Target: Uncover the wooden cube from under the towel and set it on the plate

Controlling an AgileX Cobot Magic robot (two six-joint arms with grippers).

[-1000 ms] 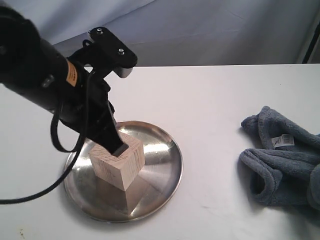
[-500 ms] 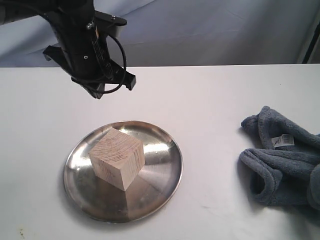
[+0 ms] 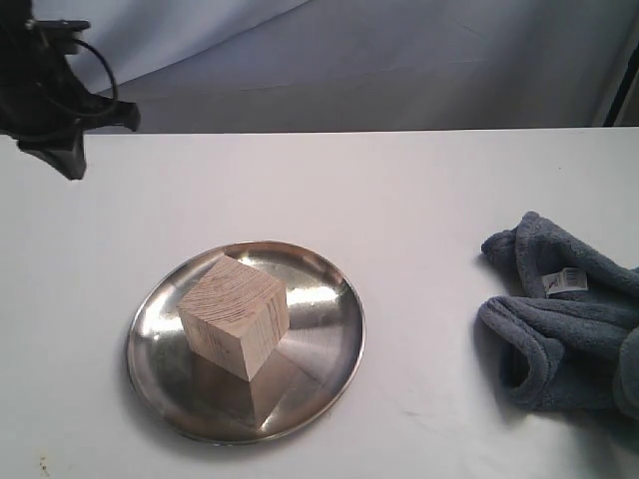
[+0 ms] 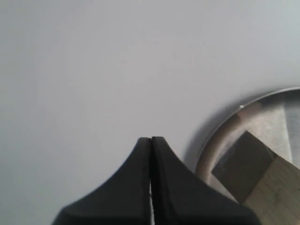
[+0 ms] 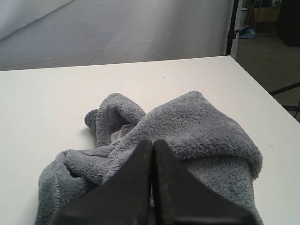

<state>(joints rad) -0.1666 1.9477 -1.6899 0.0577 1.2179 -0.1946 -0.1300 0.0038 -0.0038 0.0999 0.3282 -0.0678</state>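
Now, you have the white tabletop [image 3: 429, 190] filling most of the scene, with a grey backdrop cloth [image 3: 399, 60] hanging along its far edge. On the right side the towel [image 3: 574, 334] lies bunched in soft blue-grey folds, running off the right edge of the exterior view and covering nothing that you can see. Left of centre and toward the near edge sits the plate [image 3: 324, 334], round and shiny, well apart from the towel. The wooden cube [image 3: 235, 314] rests on the plate, a little left of its middle, turned so one corner faces you, with its grain lines showing on top and its reflection in the metal beneath. Your left gripper [image 4: 151, 139] is at the far left corner, well apart from the plate, its jaws pressed together and holding nothing. Your right gripper [image 5: 152, 141] is out of the exterior view; its wrist camera shows the jaws pressed together in front of the towel, and you cannot tell whether they touch the cloth. Smallest, a white label [image 3: 564, 281] lies on the towel's far fold.
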